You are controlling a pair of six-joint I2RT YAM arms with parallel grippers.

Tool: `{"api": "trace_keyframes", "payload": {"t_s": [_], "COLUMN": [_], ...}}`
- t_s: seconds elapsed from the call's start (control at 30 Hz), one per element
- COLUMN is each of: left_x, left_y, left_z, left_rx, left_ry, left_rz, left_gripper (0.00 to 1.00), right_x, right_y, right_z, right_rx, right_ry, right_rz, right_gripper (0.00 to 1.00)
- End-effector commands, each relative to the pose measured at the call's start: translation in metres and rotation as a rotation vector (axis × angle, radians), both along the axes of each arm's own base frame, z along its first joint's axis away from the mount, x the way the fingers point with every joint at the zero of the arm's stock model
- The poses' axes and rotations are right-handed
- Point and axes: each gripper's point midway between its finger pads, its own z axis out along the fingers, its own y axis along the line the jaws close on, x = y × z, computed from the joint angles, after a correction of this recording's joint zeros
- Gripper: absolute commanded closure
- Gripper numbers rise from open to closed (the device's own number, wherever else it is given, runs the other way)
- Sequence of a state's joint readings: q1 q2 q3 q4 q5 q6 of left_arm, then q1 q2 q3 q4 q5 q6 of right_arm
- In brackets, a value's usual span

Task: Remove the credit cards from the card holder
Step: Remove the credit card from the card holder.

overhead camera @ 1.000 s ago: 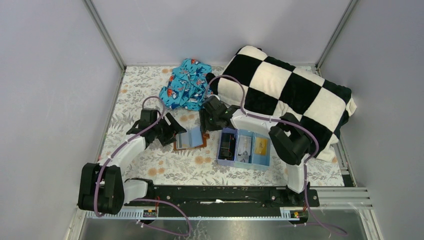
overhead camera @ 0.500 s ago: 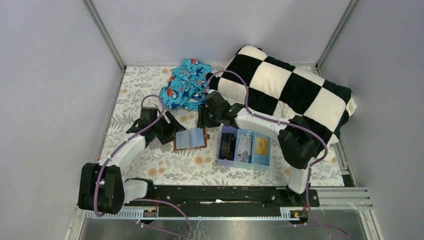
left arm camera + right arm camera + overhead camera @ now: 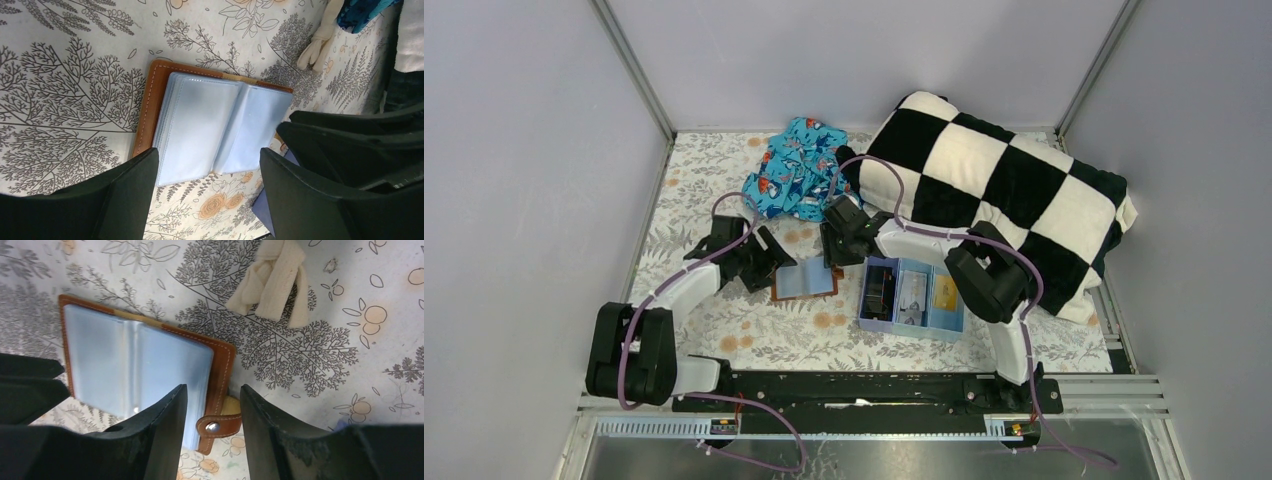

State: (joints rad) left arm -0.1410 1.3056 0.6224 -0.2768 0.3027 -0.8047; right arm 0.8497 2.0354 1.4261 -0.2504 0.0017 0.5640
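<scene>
Progress looks close to complete. The small brown bifold card holder with pale blue sleeves lies spread open and flat on the floral tablecloth, and both wrist views show its visible sleeves bare. In the top view, a dark grey-black card sits in the left compartment of the light blue three-compartment plastic tray and an orange-gold card in the right one.

The left gripper hovers at the holder's left edge, fingers spread wide and gripping nothing. The right gripper hangs over the clasp-tab edge, fingers apart and empty.

Sleeves under the top leaves are hidden, so a leftover card cannot be ruled out. The tray's middle compartment holds a pale silver-white card.
</scene>
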Motion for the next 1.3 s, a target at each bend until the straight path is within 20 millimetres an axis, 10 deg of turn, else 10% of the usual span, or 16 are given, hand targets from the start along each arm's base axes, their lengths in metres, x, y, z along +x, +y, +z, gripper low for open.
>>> {"api": "trace_keyframes", "payload": {"t_s": [0.0,1.27], "left_x": [0.014,0.001], "left_y": [-0.008,0.013], "left_z": [0.01,-0.008], "left_rx": [-0.025,0.084], "left_ry": [-0.068,-0.033], "left_rz": [-0.026,0.061], "left_gripper": [0.22,0.22], "right_x": [0.01,-0.01], "right_y": [0.004,0.021], "right_z": [-0.005,-0.028], "right_rx": [-0.028,0.043], "right_ry": [-0.02,0.095], "right_rz": [-0.004,0.03], "right_gripper": [0.52,0.61]}}
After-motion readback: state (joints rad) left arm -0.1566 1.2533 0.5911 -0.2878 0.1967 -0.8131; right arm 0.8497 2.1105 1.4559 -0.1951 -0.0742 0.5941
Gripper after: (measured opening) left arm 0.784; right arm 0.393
